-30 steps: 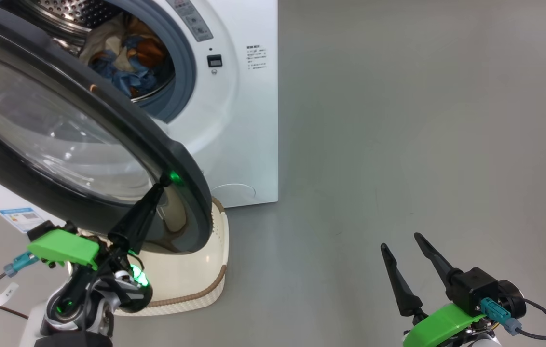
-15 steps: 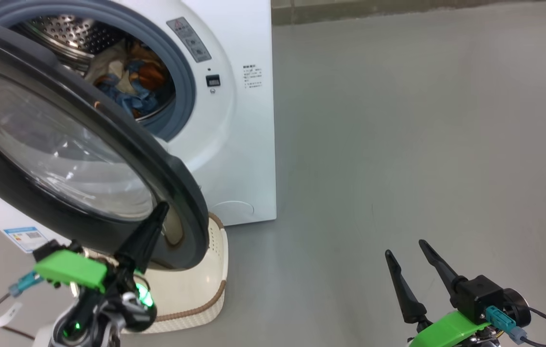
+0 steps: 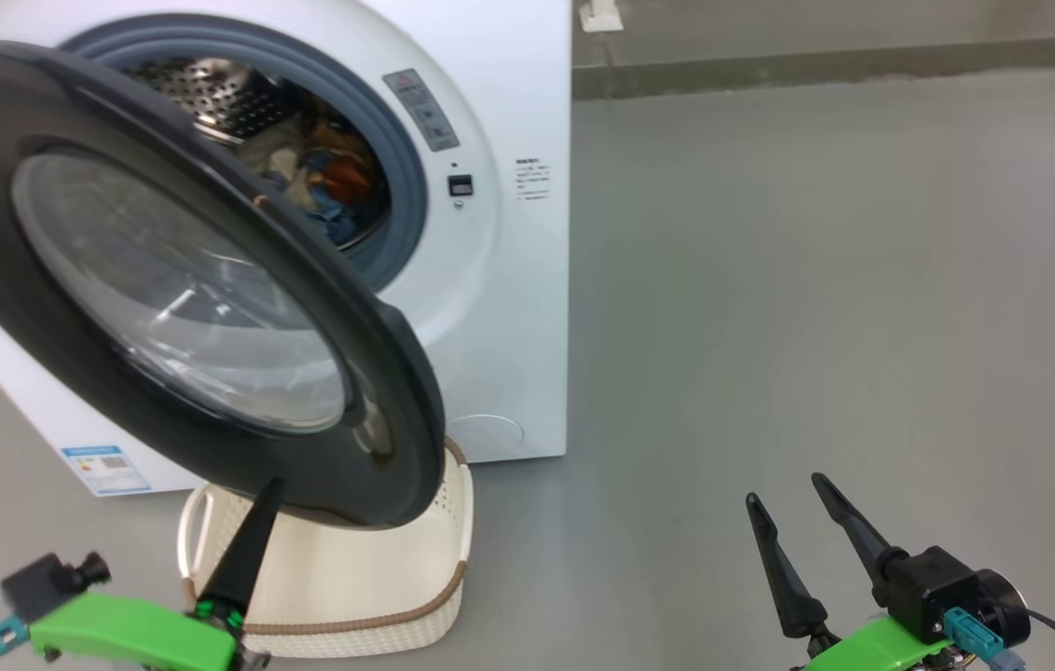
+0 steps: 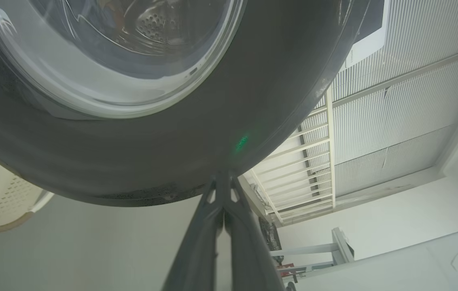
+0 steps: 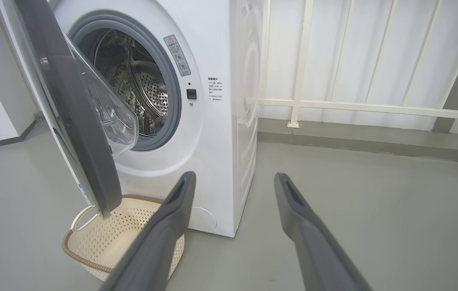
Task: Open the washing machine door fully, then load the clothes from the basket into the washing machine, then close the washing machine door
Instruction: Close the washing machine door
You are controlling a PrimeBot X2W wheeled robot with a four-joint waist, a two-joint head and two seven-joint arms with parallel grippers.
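Ok so the washing machine (image 3: 509, 308) sits on the grey floor (image 3: 770, 280) with its door (image 3: 183, 289) swung about halfway out. It's hinged on the machine's left side. The glossy outer face points toward the robot and off to its left. In the right wrist view the door is nearly edge-on, and the glass bowl (image 5: 111, 117) bulges back toward the drum (image 5: 140, 89). The door's free edge points out, away from the machine front.

The clothes (image 3: 332, 182) are inside the drum, a blue, orange and cream heap low down behind the grey ring.

The basket (image 3: 369, 623) sits on the floor right in front of the machine, partly under the door's bottom edge. It looks like its long side runs along the machine front, with a white handle (image 3: 192, 531) at its left end.

The left tool (image 3: 268, 489) has its fingers pressed together, holding nothing, and points up with the tip right at the door's bottom rim. I can't tell whether it actually touches the rim. The right tool (image 3: 784, 489) is well off to the right over bare floor, with its fingers spread apart, gripping nothing and pointing up and away.
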